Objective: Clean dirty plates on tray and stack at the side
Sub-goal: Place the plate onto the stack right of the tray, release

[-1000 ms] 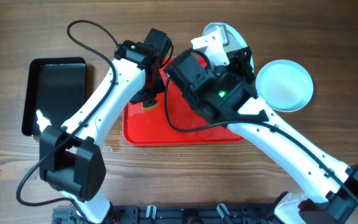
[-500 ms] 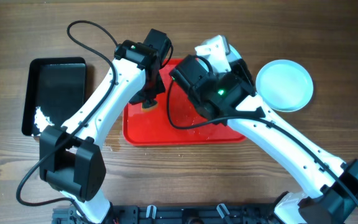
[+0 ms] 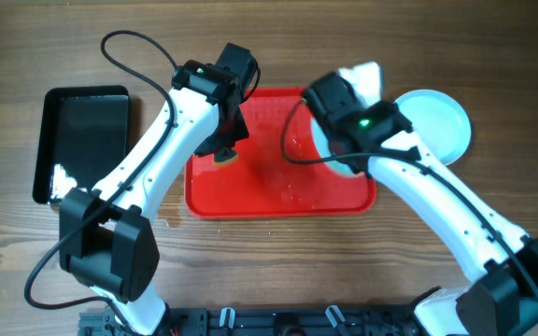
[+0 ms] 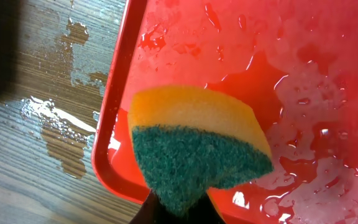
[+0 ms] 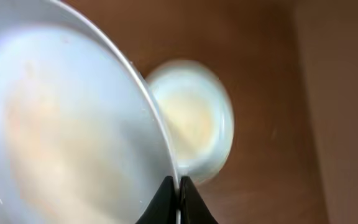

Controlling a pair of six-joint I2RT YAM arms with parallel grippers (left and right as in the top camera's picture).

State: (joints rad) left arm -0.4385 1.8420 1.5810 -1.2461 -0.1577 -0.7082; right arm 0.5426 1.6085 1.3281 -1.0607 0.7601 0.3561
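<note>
The red tray [image 3: 269, 191] lies in the middle, wet and with no plate lying on it. My left gripper [image 3: 227, 142] is shut on a yellow and green sponge [image 4: 197, 149], held over the tray's left edge [image 4: 120, 99]. My right gripper [image 5: 179, 196] is shut on the rim of a pale plate [image 5: 61, 124], held tilted above the tray's right end; in the overhead view this plate [image 3: 323, 149] is mostly hidden under the arm. A second plate [image 3: 437, 126] lies on the table to the right of the tray, also seen blurred in the right wrist view [image 5: 194, 124].
A glossy black tray [image 3: 82, 131] lies at far left with a white patch [image 3: 61, 177] in its near corner. Water puddles [image 4: 61, 124] lie on the wooden table beside the red tray's left edge. A black cable [image 3: 134, 42] loops behind the left arm.
My right arm has come down with the plate, over the tray's right end, near the plate on the table. The left arm and sponge have not moved.
</note>
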